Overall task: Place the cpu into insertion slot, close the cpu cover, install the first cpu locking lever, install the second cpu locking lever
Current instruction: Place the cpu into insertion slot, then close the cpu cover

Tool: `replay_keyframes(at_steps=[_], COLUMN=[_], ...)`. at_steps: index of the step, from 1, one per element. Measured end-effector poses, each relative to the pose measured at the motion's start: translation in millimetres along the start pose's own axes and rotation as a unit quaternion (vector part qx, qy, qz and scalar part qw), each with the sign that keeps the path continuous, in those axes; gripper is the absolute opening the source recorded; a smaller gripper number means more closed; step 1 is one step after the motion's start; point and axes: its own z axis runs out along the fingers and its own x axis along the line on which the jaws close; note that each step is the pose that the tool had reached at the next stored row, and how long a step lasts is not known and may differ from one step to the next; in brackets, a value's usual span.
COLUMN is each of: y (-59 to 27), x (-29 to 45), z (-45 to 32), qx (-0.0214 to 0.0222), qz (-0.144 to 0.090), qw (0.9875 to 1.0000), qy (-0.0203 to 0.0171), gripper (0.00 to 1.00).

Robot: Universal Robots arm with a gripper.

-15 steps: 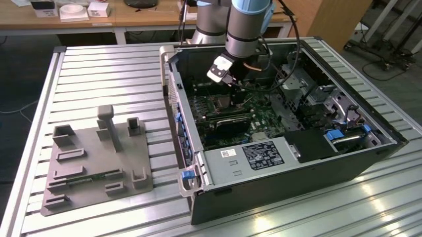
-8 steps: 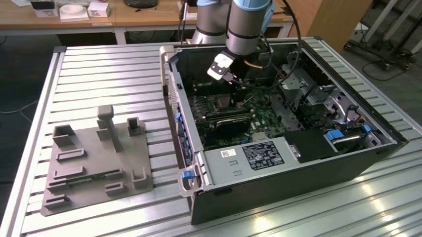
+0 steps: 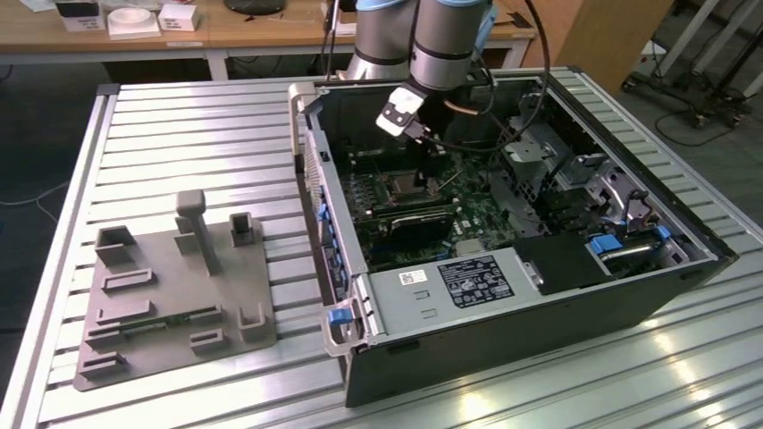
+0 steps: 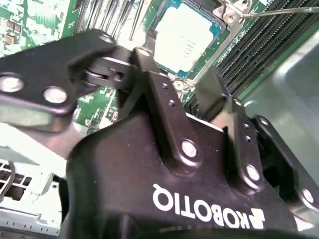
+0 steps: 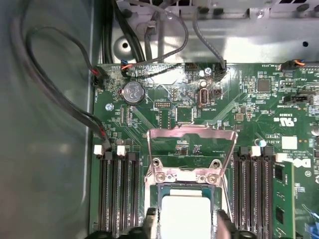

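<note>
Gripper: fingers spread wide, nothing held, poised over the motherboard inside the computer case.
Cpu: seated flat in the insertion slot, straight ahead of the gripper, framed between its two fingers.
Cpu cover: raised open, just beyond the slot, hinged on the side toward the motherboard's cabled edge.

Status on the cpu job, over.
Gripper low over the cpu. It lies in the insertion slot. The cpu cover is up, not closed. No obstruction seen.
</note>
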Motion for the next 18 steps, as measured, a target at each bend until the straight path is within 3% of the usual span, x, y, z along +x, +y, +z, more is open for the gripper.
replay_keyframes(at_steps=[4, 5, 7, 8, 11, 18], y=[0.2, 0.2, 0.2, 0.2, 0.2, 0.2], x=[0.0, 0.0, 0.0, 0.0, 0.0, 0.0], z=[-3.6, -3.6, -3.7, -3.7, -3.8, -3.8], qx=[0.0001, 0.0001, 0.0001, 0.0001, 0.0001, 0.0001], qz=[0.000, 0.000, 0.000, 0.000, 0.000, 0.000], qw=[1.0000, 1.0000, 1.0000, 1.0000, 1.0000, 1.0000], qy=[0.0001, 0.0001, 0.0001, 0.0001, 0.0000, 0.0000], gripper=[0.42, 0.42, 0.30, 0.30, 0.13, 0.10])
